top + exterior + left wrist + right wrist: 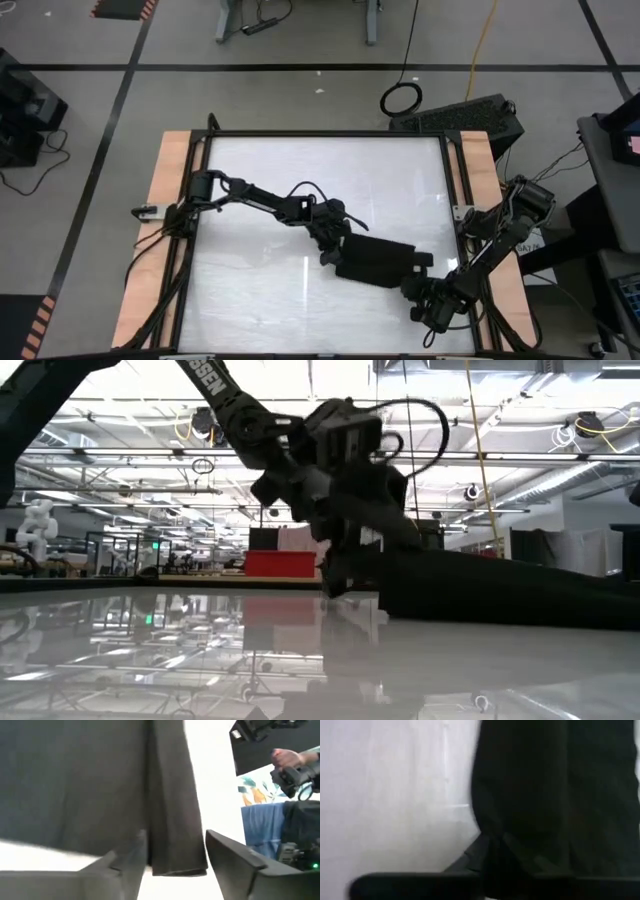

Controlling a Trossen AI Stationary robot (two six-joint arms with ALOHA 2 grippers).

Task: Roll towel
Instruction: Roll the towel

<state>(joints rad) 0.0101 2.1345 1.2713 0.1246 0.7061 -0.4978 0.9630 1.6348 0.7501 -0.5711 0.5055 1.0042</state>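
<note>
The black towel (375,260) lies folded into a thick oblong on the white table, right of the middle and toward the near edge. My left gripper (332,250) is at its left end, open. In the left wrist view its two fingers stand either side of a narrow folded strip of the towel (172,810), whose end (177,869) lies between them. My right gripper (418,290) is at the towel's near right corner, shut on the cloth. In the low view the towel (500,590) shows as a low dark mound beside the left gripper (335,585). My right gripper has the towel's near right edge (492,847), where the cloth bunches into folds just ahead of the fingers (420,882). It comes slanting down from the table's near right side. How many layers it has is hidden by the fingers. The towel rests on the table.
Bare white tabletop (300,180) spreads far and left of the towel. Wooden side rails (170,200) and a black frame border the table. A dark case (460,112) sits beyond the far right corner. A person's hand (285,757) shows in the room behind.
</note>
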